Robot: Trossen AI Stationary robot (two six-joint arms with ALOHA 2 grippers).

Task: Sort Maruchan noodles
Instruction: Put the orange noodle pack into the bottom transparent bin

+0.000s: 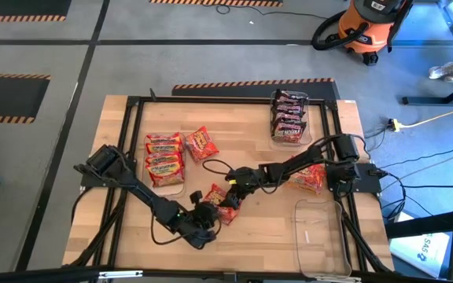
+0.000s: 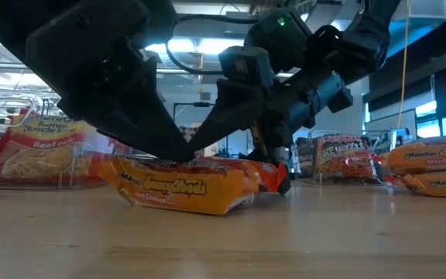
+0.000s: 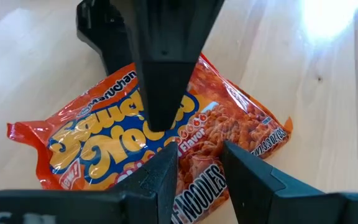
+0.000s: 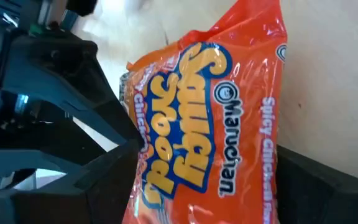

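An orange Maruchan noodles packet [image 1: 220,198] [image 2: 184,186] lies flat on the wooden table near its middle. My left gripper [image 3: 199,152] [image 1: 204,214] comes from the near left, open by a narrow gap, and slants down onto the packet's near end. My right gripper [image 4: 213,155] [image 1: 233,187] comes from the right, open wide. It is low over the same packet [image 4: 216,112], one finger [image 3: 163,81] above its printed top and the other beyond its far side. My left gripper slants down from the near left side, and its fingertips [image 2: 173,157] meet the top face of the packet near its near end [image 3: 201,180]. The printed face shows in the gap between the fingers. The packet stays flat on the table. Whether my right gripper touches the packet I cannot tell.
A clear bin [image 1: 166,187] at the left holds red-and-yellow packets, with a loose one [image 1: 201,143] beside it. A far-right bin [image 1: 289,118] holds dark maroon packets. An orange-red packet [image 1: 309,179] lies under the right arm. An empty clear bin [image 1: 321,228] stands near right.
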